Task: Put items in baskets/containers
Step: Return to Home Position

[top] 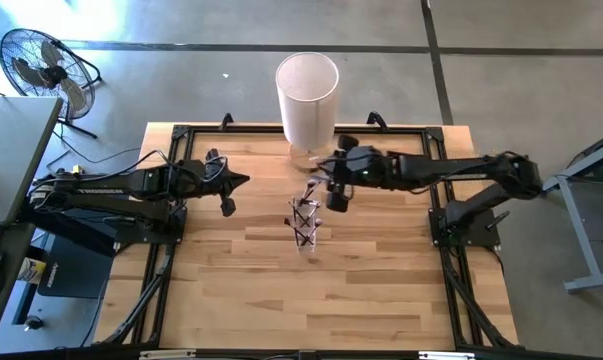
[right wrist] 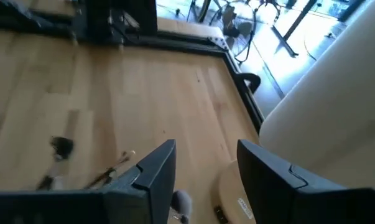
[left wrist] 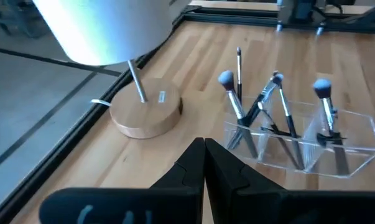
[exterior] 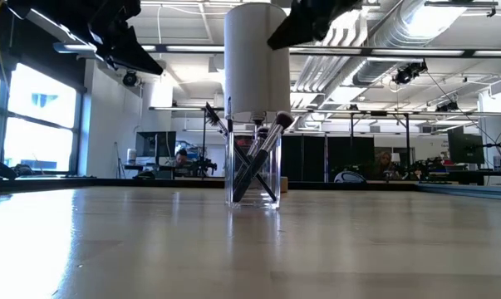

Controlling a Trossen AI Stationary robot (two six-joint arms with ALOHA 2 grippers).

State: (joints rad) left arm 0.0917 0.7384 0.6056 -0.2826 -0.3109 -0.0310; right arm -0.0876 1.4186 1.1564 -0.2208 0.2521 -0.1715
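Brushes (left wrist: 262, 109) stand crossed in the clear organizer (left wrist: 356, 135) near the middle of the table (top: 281, 300), and no loose one shows on the wood, so the filling looks done and only drawing both arms back seems left. The left end effector (left wrist: 204, 148), fingers pressed together on nothing, hangs toward the left edge, well apart from the organizer. The right end effector (right wrist: 206, 163), fingers spread and empty, hangs close by the white cylinder (top: 307, 90) at the far edge, the one tight spot, with bare wood open toward the other edges.
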